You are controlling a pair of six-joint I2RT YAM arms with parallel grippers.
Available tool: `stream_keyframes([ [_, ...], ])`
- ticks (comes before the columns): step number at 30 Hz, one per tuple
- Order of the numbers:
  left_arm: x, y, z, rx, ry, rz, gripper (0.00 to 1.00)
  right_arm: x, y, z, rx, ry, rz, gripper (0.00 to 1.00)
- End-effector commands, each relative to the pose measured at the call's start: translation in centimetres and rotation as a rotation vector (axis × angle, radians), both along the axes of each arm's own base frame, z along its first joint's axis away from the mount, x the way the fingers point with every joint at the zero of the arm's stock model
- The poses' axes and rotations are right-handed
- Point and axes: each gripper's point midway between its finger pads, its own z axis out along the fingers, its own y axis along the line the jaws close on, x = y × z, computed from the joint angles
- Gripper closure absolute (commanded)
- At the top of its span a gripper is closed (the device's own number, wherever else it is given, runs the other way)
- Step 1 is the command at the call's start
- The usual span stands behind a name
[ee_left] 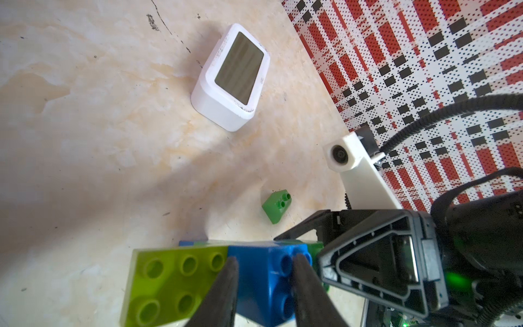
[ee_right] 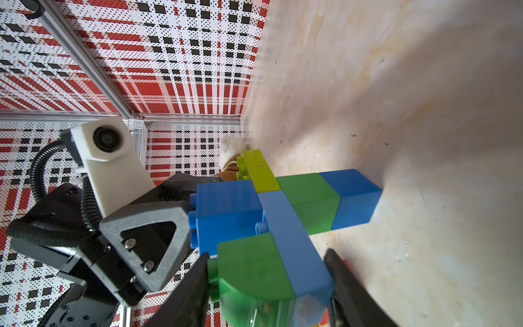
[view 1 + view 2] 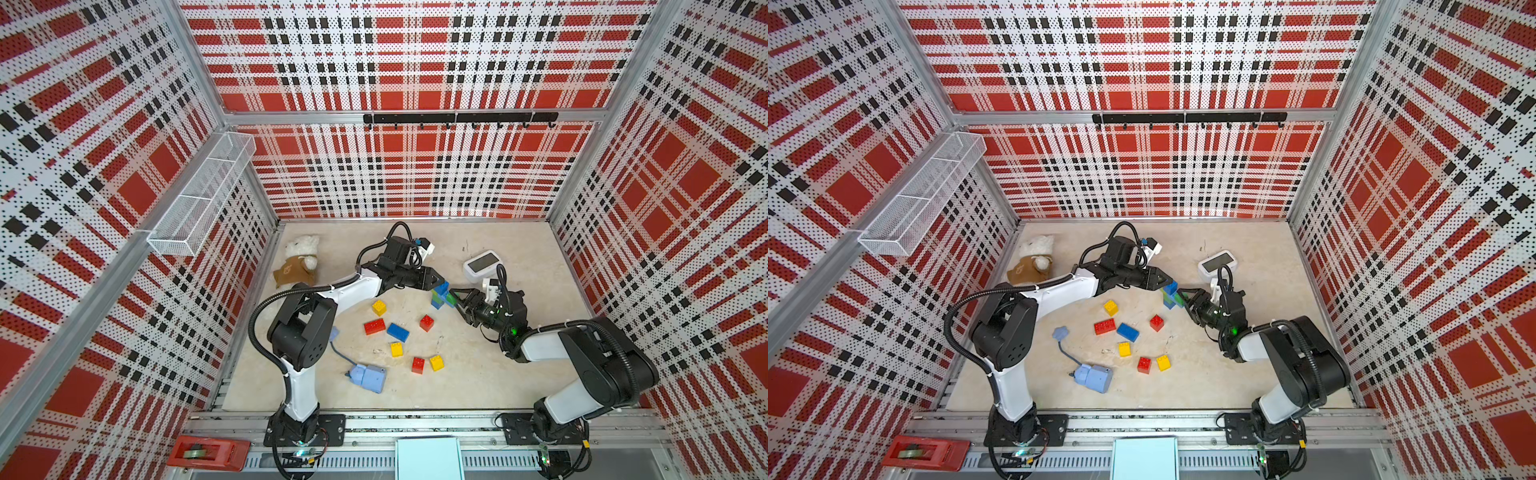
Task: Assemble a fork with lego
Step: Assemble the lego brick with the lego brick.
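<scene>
Both top views: half-built fork of blue, green and lime studded plastic bricks [image 3: 438,298] held mid-table between left gripper [image 3: 438,283] and right gripper [image 3: 454,296]; a joining step, judged. Left wrist: left gripper [image 1: 265,258] clenched on its blue brick [image 1: 263,297]. Right wrist: right gripper [image 2: 266,254] straddles the green end [image 2: 249,266]; grip undeterminable. Next: squeeze squarely, avoiding twist.

Lego [image 3: 398,332] red, yellow, blue, green, lime; walls [image 3: 415,62] red-black-white plaid.

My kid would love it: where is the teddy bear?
In both top views the teddy bear lies in the table's far left corner, beside the wall.
</scene>
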Motion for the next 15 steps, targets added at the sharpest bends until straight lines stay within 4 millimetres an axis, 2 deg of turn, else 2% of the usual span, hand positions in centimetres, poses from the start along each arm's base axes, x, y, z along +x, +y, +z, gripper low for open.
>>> stream_keyframes([
  [1,-0.7,0.9,-1.6,0.049,0.047,0.017,0.65,0.0,0.0,0.1,-0.01,-0.021,0.009,0.19],
  [4,-0.6,1.0,-1.5,0.046,0.045,0.02,0.65,0.6,-0.1,2.1,-0.035,-0.084,0.02,0.01],
  [8,-0.5,1.0,-1.3,0.042,0.041,0.019,0.64,0.8,-0.8,3.9,-0.168,-0.135,0.035,0.0],
  [11,-0.4,0.9,-1.0,0.037,0.036,0.018,0.64,0.3,-2.4,3.1,-0.331,-0.096,0.023,0.0],
  [15,-0.3,0.8,-0.5,0.028,0.03,0.014,0.64,-0.5,-5.6,2.0,-0.503,-0.05,-0.026,0.02],
])
